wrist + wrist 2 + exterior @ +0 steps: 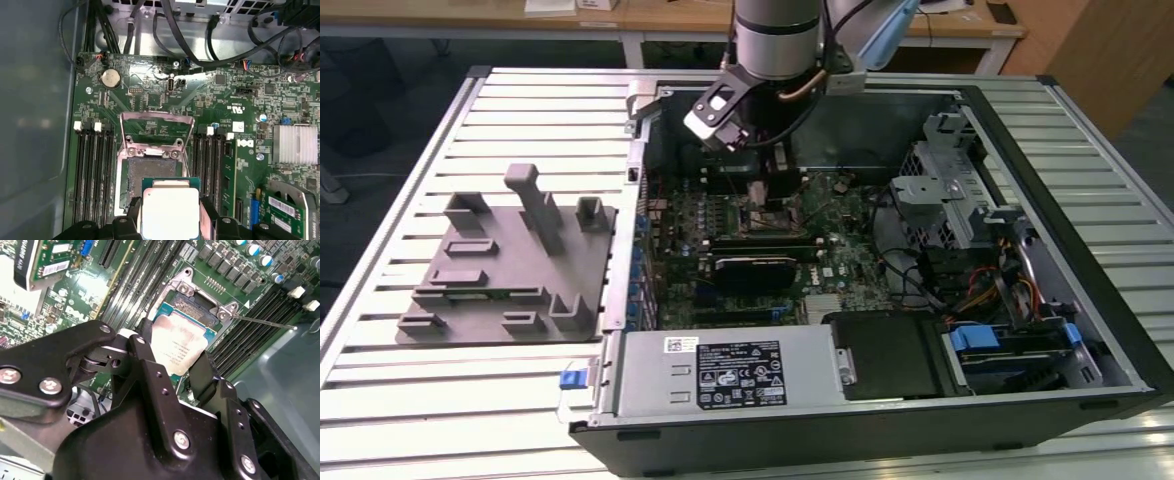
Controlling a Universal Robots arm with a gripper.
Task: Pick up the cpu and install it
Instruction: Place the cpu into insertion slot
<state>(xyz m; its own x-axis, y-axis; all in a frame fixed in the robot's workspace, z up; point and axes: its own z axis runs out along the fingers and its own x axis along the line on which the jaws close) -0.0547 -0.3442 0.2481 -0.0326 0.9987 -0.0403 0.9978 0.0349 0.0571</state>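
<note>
Table point(520, 100): slatted metal top carrying all items in the exterior view.

Case point(854, 445): black, lying open, taking up the table from centre out to 3 o'clock in the exterior view.

Tray point(480, 270): grey, with upright posts, lying on the table at 9 o'clock from the case and close beside its wall.

Power supply point(720, 372): silver box inside the case at 7 o'clock.

Board point(841, 215): green, flat on the case floor, centre to 12 o'clock. The drive cage point(947, 190) stands at 3 o'clock of it.

Arm point(781, 35): enters from 12 o'clock in the exterior view and reaches down into the case over the far part of the board.

Gripper point(770, 170): black, two fingers, low over the board. In both wrist views the fingers point(150, 370) are closed against two opposite edges of the cpu, gripping it.

Socket point(150, 170): open. Its load plate point(157, 122) is swung up, the dark contact field is partly exposed, and black memory slots point(92, 170) flank it on both sides. In the second wrist view the thin lever point(265, 322) points away from the socket frame.

Cpu point(170, 200): silvery top plate with a thin green rim, held level between the fingers. In both wrist views it overlaps one side of the socket, and part of the contact field shows beyond its edge. Whether it touches the socket cannot be told.

Heatsink point(295, 145): small, silver, finned, on the board well apart from the socket.

Battery point(110, 77): round coin cell, on the board beyond the load plate.
</note>
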